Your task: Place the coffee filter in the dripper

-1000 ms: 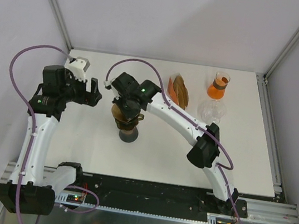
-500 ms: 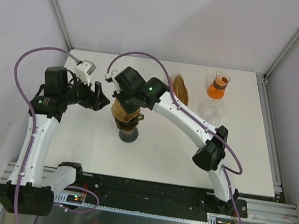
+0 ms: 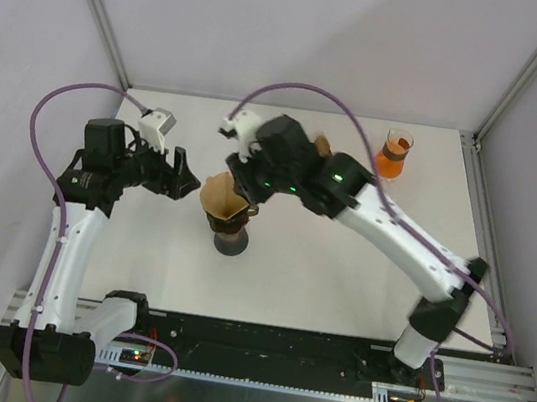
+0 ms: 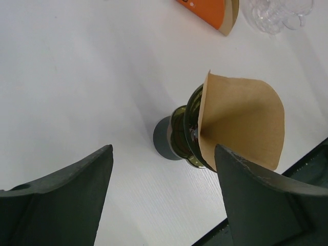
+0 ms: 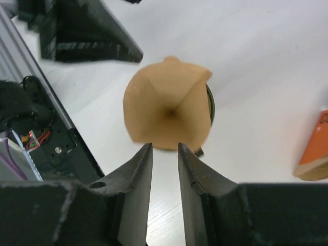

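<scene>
Both empty: left tool (image 4: 164, 148) wide apart, right tool (image 5: 165, 147) narrowly parted over the filter (image 5: 169, 110), which sits opened in the dripper (image 4: 177, 138) nearer the tabletop's (image 3: 316, 289) left edge; only pulling away seems left

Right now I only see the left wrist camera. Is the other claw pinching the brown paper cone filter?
Observer: No. The right gripper has its fingers slightly apart; the brown paper cone filter sits past their tips.
Operator: Is the cone open?
Observer: Yes, from above it gapes open, point down inside the dark glass dripper.
Operator: Anything nearby to bump?
Observer: A glass flask of orange liquid stands back right on the white table, beyond the right arm.
</scene>
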Motion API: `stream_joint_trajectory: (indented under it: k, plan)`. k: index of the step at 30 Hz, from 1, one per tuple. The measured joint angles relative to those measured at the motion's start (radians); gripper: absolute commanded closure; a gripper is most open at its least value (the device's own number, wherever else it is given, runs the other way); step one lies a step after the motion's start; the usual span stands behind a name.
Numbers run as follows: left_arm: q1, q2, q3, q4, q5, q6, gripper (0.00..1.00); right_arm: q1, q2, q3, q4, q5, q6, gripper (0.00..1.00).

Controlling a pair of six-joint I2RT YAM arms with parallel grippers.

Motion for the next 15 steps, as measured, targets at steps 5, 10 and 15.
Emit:
stream_joint_trajectory:
  k: [5,10,15]
  plan:
    - [0.002,0.002,0.018,0.0,-0.038,0.0,0.12,0.0,-0.383,-0.445,0.27,-0.04,-0.08,0.59]
    - [0.006,0.003,0.019,-0.001,-0.071,0.0,0.1,-0.078,-0.629,-0.745,0.44,-0.093,-0.105,0.57]
    - [0.011,0.003,0.02,-0.001,-0.093,0.0,0.09,-0.334,-0.636,-0.788,0.472,-0.111,-0.045,0.5]
